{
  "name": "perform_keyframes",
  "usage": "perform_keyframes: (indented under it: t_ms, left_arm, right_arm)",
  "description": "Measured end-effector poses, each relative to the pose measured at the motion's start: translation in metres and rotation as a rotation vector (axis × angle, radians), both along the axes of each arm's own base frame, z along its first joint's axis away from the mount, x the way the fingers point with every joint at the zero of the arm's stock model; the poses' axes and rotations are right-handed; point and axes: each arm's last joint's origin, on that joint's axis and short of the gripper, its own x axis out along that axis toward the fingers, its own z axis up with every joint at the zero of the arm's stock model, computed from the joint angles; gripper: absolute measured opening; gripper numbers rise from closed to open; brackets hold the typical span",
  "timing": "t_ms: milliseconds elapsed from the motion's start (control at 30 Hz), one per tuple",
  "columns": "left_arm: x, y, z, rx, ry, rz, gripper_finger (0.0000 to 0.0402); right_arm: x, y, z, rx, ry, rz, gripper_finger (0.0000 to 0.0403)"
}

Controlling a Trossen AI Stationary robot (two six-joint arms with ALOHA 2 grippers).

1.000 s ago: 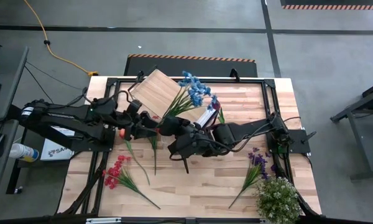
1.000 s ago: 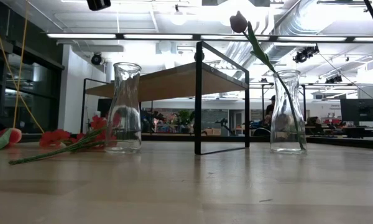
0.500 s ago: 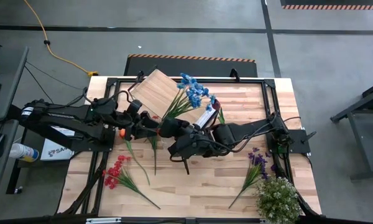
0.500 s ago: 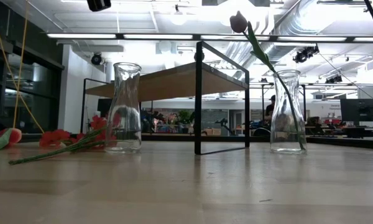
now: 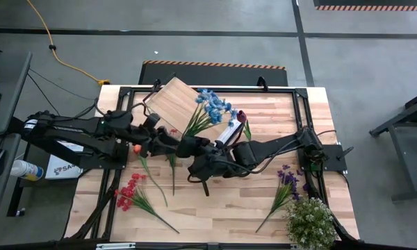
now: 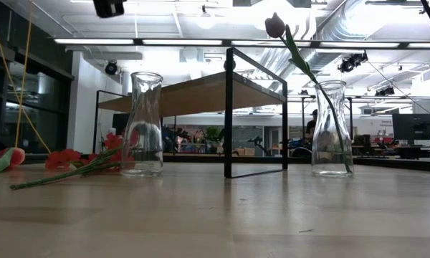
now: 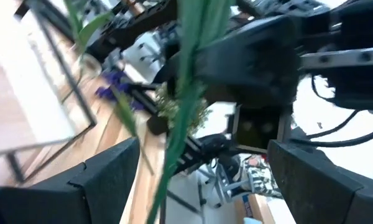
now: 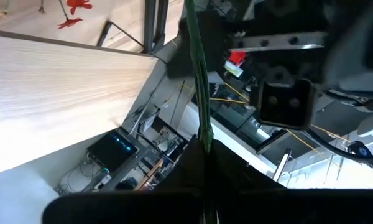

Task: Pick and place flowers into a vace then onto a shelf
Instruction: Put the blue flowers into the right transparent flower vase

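Now the right end effector, clamped shut on the blue spray's stem, holds it slanting up over the shelf, while the left end effector, jaws wide and empty, sits just beside that stem.

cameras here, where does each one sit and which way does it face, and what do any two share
High view: above the table, looking straight down; both arms meet mid-table by the blue flowers and the shelf.
Low view: at tabletop height, looking level across at two glass vases; no arm is clearly visible.
Left wrist view: on the left arm, looking between the open left hand at a green stem.
Right wrist view: on the right arm; the right hand is shut on that stem.
Shared: both wrist views show the stem; high and low views both show the red flowers.
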Motion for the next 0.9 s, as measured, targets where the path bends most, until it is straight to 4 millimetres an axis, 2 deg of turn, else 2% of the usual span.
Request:
perform_keyframes:
  t_ms: [267,367,767,900]
  left_arm:
    - [0.005,-0.001,-0.009,-0.025,0.087,-0.027,0.0385]
    - [0.009,-0.002,-0.013,-0.027,0.114,-0.049,0.037]
    - [0.011,-0.003,-0.014,-0.028,0.119,-0.048,0.0207]
    - [0.007,-0.002,-0.011,-0.027,0.097,-0.045,0.0166]
  right_arm:
    - [0.001,0.0,0.0,0.002,-0.01,0.001,0.0]
    - [0.001,0.0,0.0,0.001,-0.008,0.002,0.0]
    - [0.001,0.0,0.0,0.0,-0.008,0.001,0.0]
    - [0.001,0.0,0.0,0.0,-0.008,0.001,0.0]
